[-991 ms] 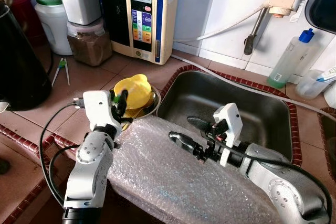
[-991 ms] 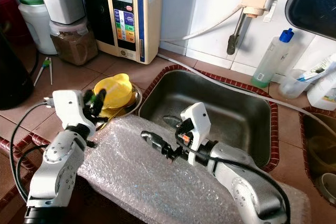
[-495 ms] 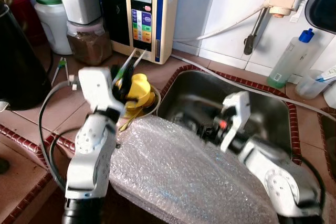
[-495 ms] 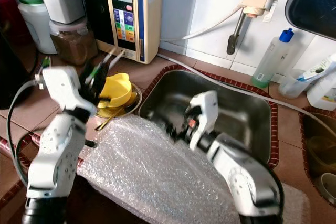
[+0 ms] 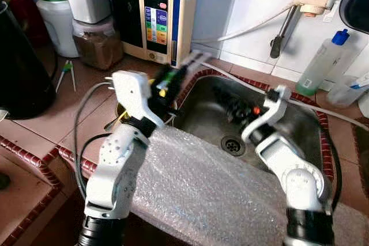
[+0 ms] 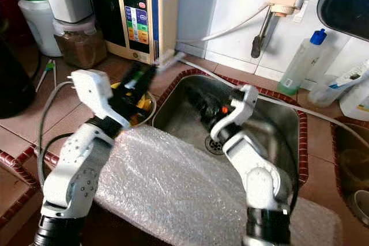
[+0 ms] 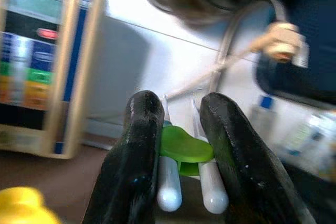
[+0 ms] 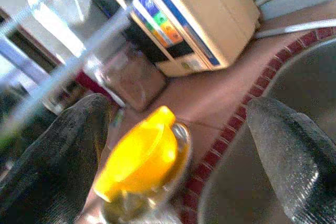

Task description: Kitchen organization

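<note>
Left gripper [image 7: 178,150] clamped on white chopsticks with green clip [image 7: 185,153], now lifted from 9 to 11 o'clock | right gripper [image 8: 173,145] apart, raised over steel sink [image 5: 300,125] | likely moving chopsticks sinkward.

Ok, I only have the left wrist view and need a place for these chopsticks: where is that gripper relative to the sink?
Observer: The left gripper, holding the chopsticks, is raised over the sink's left rim.
Operator: And the other arm?
Observer: The right gripper is over the sink basin, fingers apart, holding nothing.
Operator: What's near that rim?
Observer: A yellow bowl in a metal dish, on the counter just left of it.
</note>
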Motion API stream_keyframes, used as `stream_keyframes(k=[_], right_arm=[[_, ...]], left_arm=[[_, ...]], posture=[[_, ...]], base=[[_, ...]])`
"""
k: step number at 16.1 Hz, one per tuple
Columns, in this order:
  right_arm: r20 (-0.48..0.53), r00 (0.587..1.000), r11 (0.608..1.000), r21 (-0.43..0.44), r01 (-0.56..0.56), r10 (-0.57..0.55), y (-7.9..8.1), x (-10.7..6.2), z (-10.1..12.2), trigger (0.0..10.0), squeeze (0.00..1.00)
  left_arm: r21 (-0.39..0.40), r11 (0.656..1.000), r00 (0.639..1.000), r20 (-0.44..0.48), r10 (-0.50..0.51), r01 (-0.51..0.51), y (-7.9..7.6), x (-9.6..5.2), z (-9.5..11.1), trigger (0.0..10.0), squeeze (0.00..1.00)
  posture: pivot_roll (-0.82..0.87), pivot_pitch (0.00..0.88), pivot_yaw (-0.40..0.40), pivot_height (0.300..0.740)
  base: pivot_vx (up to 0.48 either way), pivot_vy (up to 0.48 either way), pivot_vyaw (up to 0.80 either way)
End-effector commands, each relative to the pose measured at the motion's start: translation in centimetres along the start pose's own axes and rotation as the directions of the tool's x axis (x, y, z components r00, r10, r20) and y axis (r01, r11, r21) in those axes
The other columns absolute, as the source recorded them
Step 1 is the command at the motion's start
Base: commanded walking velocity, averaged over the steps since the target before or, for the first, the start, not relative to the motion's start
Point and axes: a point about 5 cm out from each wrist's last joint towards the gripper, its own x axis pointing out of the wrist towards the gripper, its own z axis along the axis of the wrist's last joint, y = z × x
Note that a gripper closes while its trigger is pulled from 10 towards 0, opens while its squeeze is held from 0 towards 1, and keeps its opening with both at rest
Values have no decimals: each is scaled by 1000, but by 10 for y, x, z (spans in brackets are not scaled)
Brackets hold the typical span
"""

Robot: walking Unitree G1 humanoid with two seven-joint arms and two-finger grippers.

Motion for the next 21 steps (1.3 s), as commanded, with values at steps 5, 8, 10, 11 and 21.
stream_keyframes(k=[5, 8, 10, 11, 21], right_arm=[[52, 998, 975, 217, -49, 39, 2, 5, 14, 10000, 0], [35, 997, 963, 259, -72, 65, 7, 5, 10, 10000, 0], [31, 997, 954, 291, -75, 69, 10, 8, 8, 39, 0], [27, 997, 950, 301, -83, 78, 13, 12, 5, 0, 0], [44, 997, 951, 301, -74, 64, 10, 14, 8, 0, 0]], left_arm=[[-8, 995, 993, -67, -95, 94, -12, -5, -15, 0, 0], [-3, 993, 989, -84, -121, 122, -15, -6, -19, 0, 0], [-4, 991, 987, -85, -132, 133, -15, -6, -19, 0, 0], [-4, 990, 986, -88, -142, 142, -16, -5, -20, 0, 0], [11, 989, 985, -94, -145, 146, -14, -7, -21, 0, 0]], posture=[[-30, 0, -59, 740], [-30, 0, -58, 740], [-33, 0, -59, 740], [-30, 0, -60, 740], [-27, 0, -51, 740]], base=[[0, 0, 0], [0, 0, 0], [0, 0, 0], [0, 0, 0], [0, 0, 0]])
